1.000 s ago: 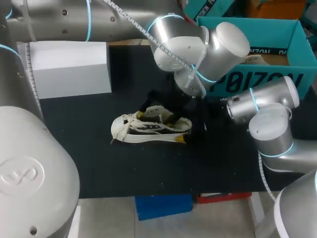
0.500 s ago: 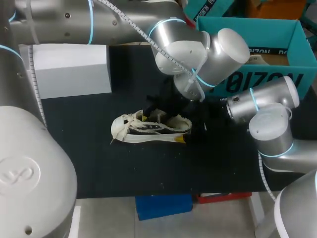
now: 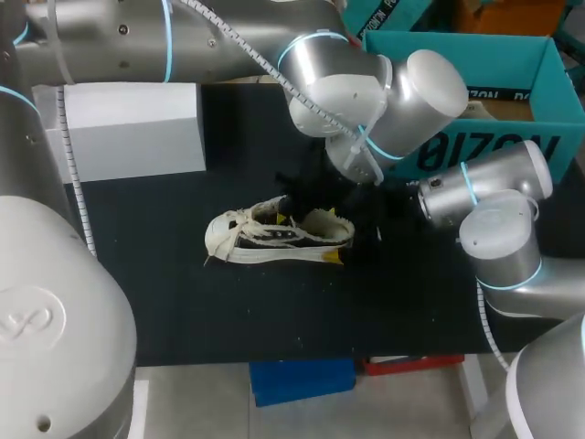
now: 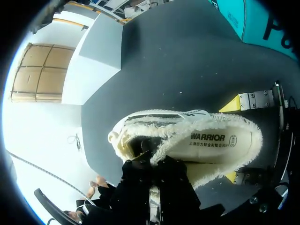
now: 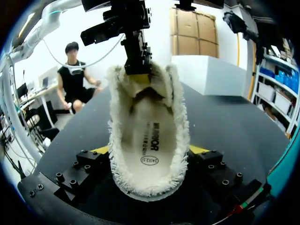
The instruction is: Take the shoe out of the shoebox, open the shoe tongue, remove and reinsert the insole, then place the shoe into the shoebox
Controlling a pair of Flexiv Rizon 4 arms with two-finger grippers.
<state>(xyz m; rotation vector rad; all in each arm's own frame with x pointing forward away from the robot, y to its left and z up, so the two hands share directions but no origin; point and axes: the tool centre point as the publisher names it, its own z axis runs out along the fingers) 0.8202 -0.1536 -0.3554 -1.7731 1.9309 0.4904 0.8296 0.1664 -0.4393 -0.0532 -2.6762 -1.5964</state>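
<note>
A cream shoe [image 3: 274, 236] with a frayed fleece collar lies on the black table, toe to the left. My right gripper [image 3: 362, 233] holds its heel, a yellow tip pressed against each side [image 5: 150, 150]. The printed insole [image 5: 147, 140] lies flat inside the shoe [image 4: 211, 140]. My left gripper [image 3: 285, 208] reaches down from the far side and is shut on the shoe tongue [image 5: 140, 88] at the front of the opening [image 4: 143, 159]. The teal shoebox [image 3: 548, 91] stands open at the back right.
A white box [image 3: 132, 128] stands at the back left of the table. My left arm crosses above the middle of the table. My right arm sits to the right of the shoe, in front of the shoebox.
My left gripper has dropped slightly onto the tongue and closed from wide open. The shoe and my right gripper have not moved.
</note>
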